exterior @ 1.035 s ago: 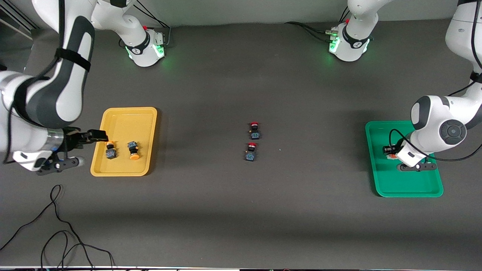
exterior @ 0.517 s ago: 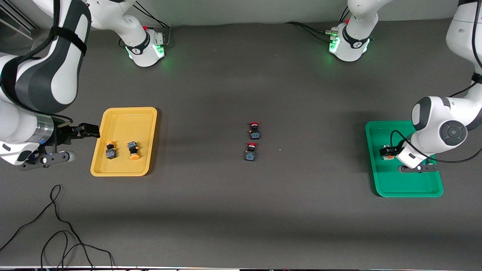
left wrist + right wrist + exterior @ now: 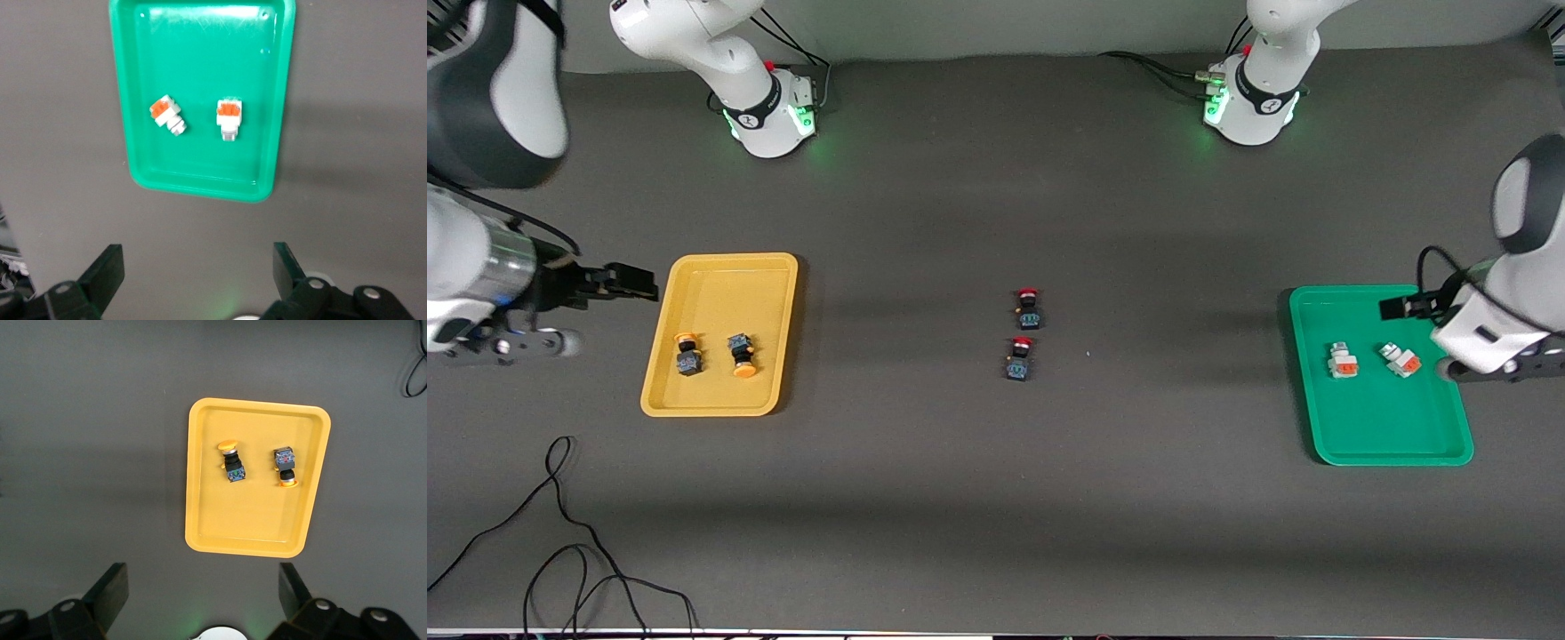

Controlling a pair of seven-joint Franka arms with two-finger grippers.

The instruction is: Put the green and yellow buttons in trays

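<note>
My left gripper (image 3: 193,283) is wide open and holds nothing. It hangs over the edge of the green tray (image 3: 1369,444), and both white buttons (image 3: 1343,361) lie in that tray far below it. My right gripper (image 3: 200,603) is wide open and empty too, up beside the yellow tray (image 3: 694,404), where both yellow buttons (image 3: 687,353) lie. If I dip down, I might bump a tray. Two red buttons (image 3: 1028,308) sit mid-table, well apart from both grippers. Nothing blocks me.

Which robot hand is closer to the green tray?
The left. The left hand hangs open over the green tray, empty. The right hand is open beside the yellow tray, at the table's right-arm end.
</note>
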